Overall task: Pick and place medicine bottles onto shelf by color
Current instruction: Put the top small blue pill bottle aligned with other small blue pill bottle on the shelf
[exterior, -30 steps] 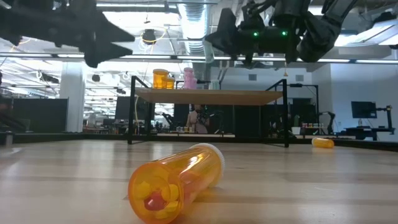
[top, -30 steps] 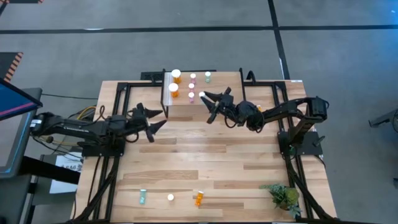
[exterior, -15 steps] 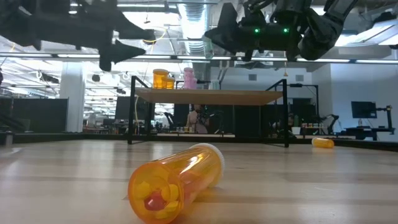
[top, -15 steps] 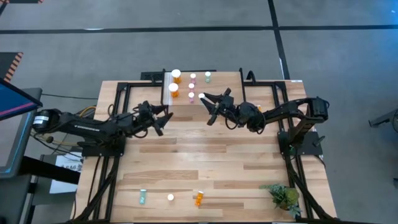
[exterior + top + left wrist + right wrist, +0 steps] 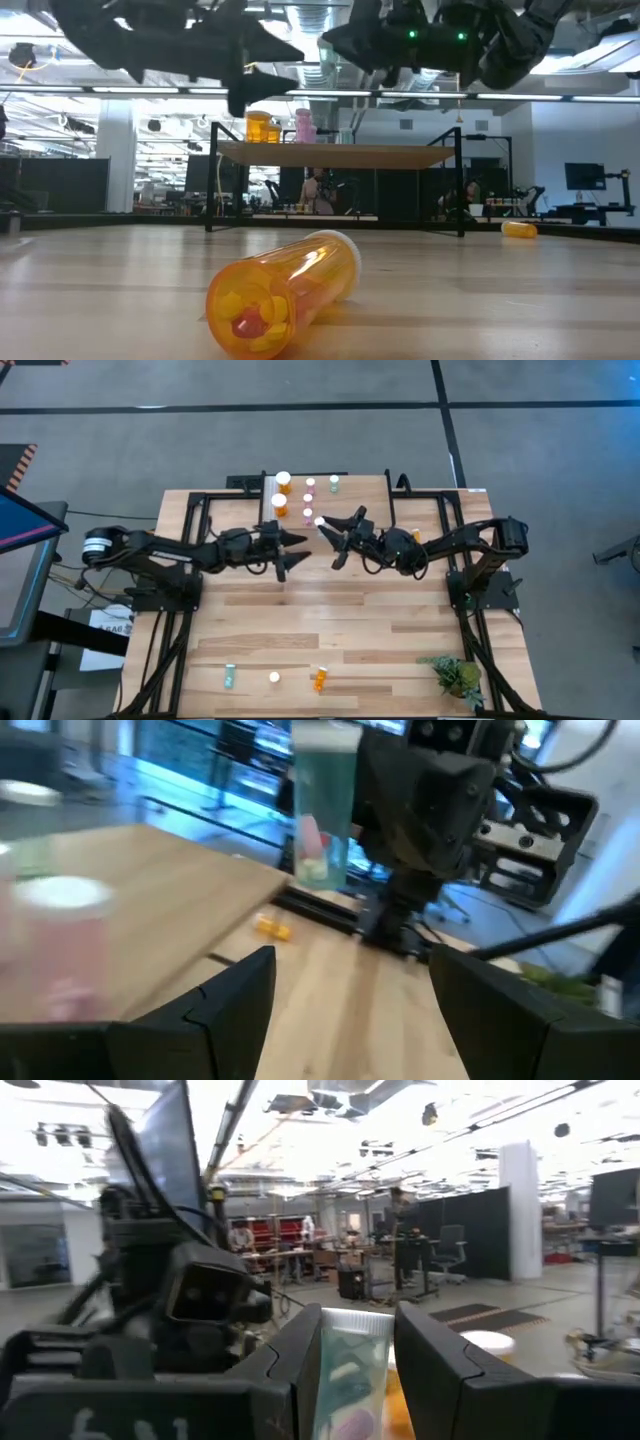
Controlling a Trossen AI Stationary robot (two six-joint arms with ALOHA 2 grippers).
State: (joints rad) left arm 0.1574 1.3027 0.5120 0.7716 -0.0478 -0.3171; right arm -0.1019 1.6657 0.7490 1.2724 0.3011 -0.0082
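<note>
Teal bottle held between the two arms beside the shelf

The right end effector [image 5: 331,532] is clamped on a teal-green bottle [image 5: 350,1370], gripped across its clear body below the white cap, just off the near edge of the shelf [image 5: 355,495]; the left end effector [image 5: 292,546] faces it close by, fingers apart and empty. The bottle looks light, rigid and smooth, so it may slip; the plain cylinder wall is the best hold. Pills show through its side. On the shelf stand two wide orange bottles [image 5: 281,493] and smaller pink ones [image 5: 308,499]. An orange bottle [image 5: 285,292] lies on its side on the worktop [image 5: 330,610], capsules visible inside.
</note>
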